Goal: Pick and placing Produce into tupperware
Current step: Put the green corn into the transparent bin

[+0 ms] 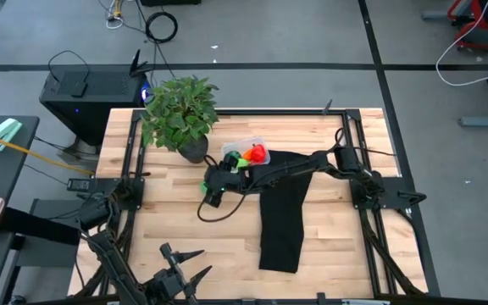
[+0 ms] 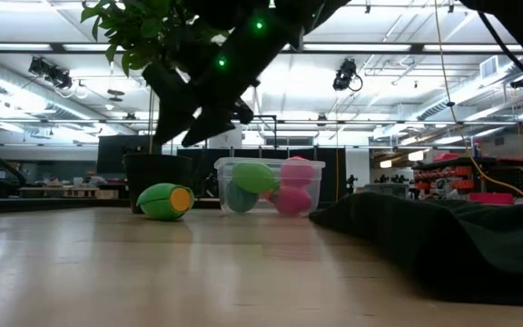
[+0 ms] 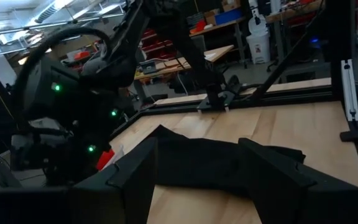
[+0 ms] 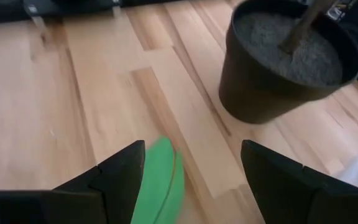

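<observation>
Beside the plant pot (image 4: 288,62), right tool (image 4: 191,171) hovers open.
Under it lies a light green toy fruit (image 4: 159,183) on the desk (image 1: 329,254); left tool (image 1: 185,269), open, waits near.

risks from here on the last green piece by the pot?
1. The right gripper is open above the light green produce, which sits off-centre near one finger; closing now could nudge or roll it.
2. The plant pot stands close by, so a swing could clip it.
3. The tupperware already looks full, so another piece may spill out.
</observation>
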Motion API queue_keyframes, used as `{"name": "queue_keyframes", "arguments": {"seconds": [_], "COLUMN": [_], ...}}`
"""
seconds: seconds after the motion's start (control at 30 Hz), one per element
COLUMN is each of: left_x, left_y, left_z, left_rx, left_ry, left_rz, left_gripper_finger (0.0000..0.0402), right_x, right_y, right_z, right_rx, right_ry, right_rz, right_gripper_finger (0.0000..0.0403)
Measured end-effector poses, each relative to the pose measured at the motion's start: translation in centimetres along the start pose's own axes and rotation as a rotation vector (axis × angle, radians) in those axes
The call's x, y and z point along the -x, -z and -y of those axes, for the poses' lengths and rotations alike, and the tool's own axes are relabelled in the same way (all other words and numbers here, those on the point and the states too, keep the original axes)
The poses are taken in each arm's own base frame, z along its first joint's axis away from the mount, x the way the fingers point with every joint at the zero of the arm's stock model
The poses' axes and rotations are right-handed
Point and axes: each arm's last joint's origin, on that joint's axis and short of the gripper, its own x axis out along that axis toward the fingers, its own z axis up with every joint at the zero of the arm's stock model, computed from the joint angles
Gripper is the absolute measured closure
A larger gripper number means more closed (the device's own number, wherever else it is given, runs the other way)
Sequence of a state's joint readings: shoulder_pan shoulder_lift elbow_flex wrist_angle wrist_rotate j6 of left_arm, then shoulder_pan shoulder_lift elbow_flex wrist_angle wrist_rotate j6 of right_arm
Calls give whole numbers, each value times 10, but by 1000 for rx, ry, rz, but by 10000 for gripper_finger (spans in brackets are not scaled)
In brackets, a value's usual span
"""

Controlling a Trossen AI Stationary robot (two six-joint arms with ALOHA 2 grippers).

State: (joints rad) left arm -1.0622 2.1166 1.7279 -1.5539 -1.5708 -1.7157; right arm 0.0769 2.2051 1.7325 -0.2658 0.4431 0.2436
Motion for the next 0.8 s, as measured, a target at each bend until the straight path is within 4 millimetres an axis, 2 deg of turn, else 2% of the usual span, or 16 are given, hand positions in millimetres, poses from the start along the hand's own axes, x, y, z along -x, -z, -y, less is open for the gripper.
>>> {"name": "queue_keyframes", "arguments": {"seconds": [0.2, 0.8], "left_x": [-2, -2], "left_y": [0, 0], "left_z": [0, 1], "left_rx": [8, 18], "left_ry": [-5, -5], "left_rz": [-2, -3], "left_gripper_finger": [173, 173], "right_x": [2, -18], "right_y": [-1, 21], "right_z": [-2, -13], "right_rx": [-9, -71], "right_ry": [-26, -103], "right_rz": [3, -76], "right_gripper_finger": [131, 131]}}
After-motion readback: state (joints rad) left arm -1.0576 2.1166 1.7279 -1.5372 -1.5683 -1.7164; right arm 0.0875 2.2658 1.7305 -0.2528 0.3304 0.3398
